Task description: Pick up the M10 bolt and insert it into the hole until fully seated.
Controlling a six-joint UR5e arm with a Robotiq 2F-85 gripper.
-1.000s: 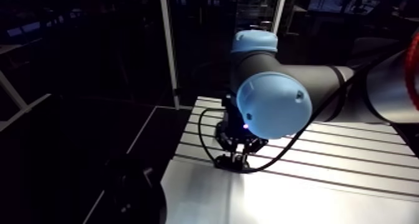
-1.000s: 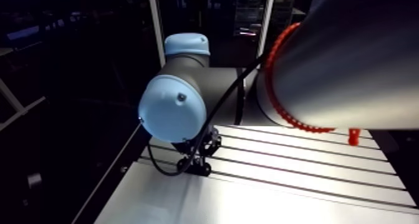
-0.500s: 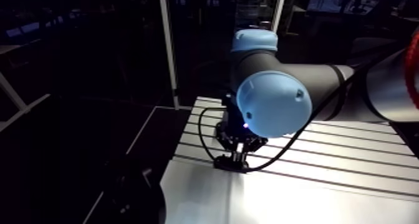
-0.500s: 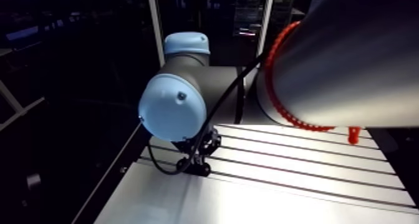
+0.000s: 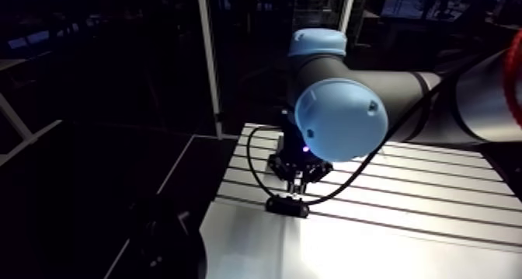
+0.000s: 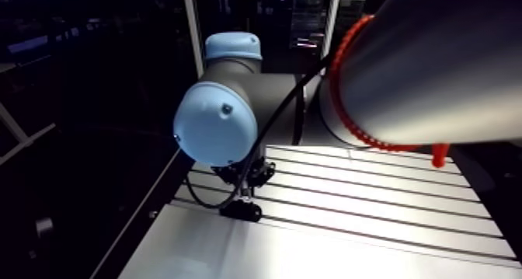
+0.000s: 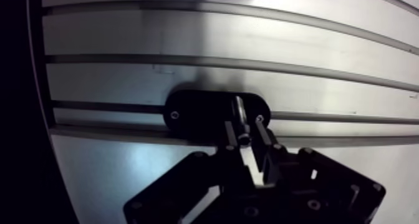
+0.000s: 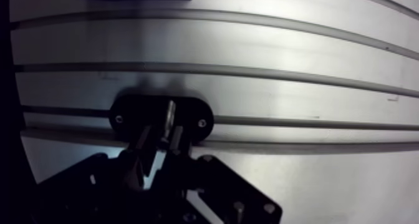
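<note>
The pincer [image 7: 248,130] is gripping the M10 bolt [image 7: 239,113], its fingers nearly closed on the shank. It is holding the bolt over the black oval block [image 7: 193,111], which is lying at 8 o'clock on the slotted counter [image 7: 187,39].

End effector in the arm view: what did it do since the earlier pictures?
The end effector has lifted up off the black block, shut on the bolt. The block stayed put on the slotted table.
</note>
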